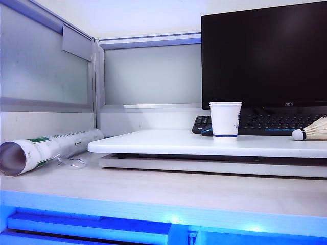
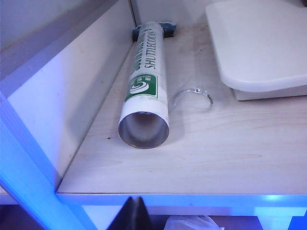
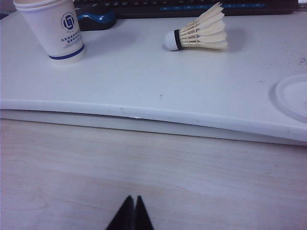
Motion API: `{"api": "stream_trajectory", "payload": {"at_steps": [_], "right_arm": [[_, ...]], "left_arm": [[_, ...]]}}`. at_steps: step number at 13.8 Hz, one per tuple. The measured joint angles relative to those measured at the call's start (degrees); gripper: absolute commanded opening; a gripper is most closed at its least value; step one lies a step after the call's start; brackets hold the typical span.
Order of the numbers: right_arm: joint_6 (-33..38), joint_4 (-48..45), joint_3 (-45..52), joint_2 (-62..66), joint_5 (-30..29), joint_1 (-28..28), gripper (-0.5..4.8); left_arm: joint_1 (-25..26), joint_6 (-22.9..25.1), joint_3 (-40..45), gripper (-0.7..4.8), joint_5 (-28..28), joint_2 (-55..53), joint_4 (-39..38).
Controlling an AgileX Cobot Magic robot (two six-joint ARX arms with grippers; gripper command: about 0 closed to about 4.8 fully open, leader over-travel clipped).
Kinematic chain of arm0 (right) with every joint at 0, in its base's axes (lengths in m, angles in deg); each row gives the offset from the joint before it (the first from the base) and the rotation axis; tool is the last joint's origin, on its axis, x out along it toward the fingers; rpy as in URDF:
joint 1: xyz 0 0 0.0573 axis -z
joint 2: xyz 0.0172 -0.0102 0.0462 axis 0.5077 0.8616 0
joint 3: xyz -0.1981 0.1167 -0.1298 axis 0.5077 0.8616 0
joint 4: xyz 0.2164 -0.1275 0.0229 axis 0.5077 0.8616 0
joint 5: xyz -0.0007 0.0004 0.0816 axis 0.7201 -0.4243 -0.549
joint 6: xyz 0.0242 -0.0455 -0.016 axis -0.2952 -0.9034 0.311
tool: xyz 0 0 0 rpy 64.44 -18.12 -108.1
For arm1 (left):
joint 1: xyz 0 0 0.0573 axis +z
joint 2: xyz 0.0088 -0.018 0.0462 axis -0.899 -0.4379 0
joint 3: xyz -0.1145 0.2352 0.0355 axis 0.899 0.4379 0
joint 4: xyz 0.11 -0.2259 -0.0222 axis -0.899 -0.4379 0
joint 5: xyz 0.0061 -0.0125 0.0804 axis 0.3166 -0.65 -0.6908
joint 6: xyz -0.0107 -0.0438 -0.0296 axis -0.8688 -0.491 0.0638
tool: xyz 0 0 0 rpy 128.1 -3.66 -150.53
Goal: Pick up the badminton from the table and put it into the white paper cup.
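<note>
The badminton [image 3: 196, 32] is lying on its side on the table [image 3: 144, 81], cork head pointing toward the white paper cup [image 3: 52, 29], well apart from it. Cup is standing upright, mouth open.

Right gripper [image 3: 131, 213] is hanging low over the pale wood surface in front of the table, fingertips pressed together, holding nothing. Left gripper [image 2: 135, 214] is sitting off at the desk's near edge, tips likewise meeting, empty.

Step in hand, as judged: reaching for the shuttlecock. The right arm looks better placed; it should be spreading its jaws early and taking the cork end, sparing the feathers.

Exterior view is showing a monitor [image 1: 263, 53] and keyboard [image 1: 276, 122]; both it and the left wrist view are showing the shuttlecock tube's [image 2: 145, 91] open mouth.
</note>
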Motion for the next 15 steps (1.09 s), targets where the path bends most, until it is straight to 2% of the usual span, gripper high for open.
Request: {"api": "stream_trajectory", "payload": {"at_steps": [9,11,15], "right_arm": [[0.0,0.0,0.0,0.0,0.0,0.0,-0.07],[0.0,0.0,0.0,0.0,0.0,0.0,-0.07],[0.0,0.0,0.0,0.0,0.0,0.0,-0.07]], "left_arm": [[0.0,-0.04,0.0,-0.05,0.0,0.02,0.0],[0.0,-0.42,0.0,-0.05,1.86,0.02,-0.02],[0.0,-0.46,0.09,-0.05,10.62,0.0,0.04]]}}
